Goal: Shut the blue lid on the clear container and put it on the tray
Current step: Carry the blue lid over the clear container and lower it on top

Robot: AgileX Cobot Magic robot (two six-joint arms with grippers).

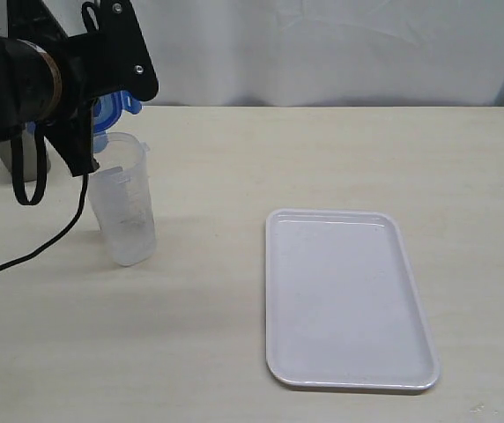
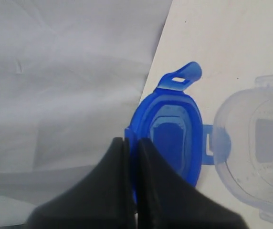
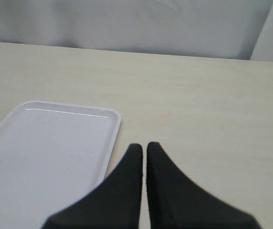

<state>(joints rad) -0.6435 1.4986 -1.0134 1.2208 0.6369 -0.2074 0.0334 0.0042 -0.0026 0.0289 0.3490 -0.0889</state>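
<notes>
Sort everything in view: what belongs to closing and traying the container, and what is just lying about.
Belongs: translucent blue plastic snap lid, pinched by the left fingers; tall clear plastic container; flat white rectangular plastic tray.
Just about: pale beige table; white cloth backdrop; black dangling cable; shut, empty right fingers.

- The lid (image 2: 170,129) has its near edge between the jaws of the left gripper (image 2: 131,140) and reaches out ahead of them, off the table (image 1: 234,352).
- The container (image 1: 127,211) stands upright on the table, just beyond the lid and lower than the jaws.
- The tray (image 1: 349,300) lies flat on the table, well apart from the container, ahead and to one side of the jaws of the right gripper (image 3: 143,145).
</notes>
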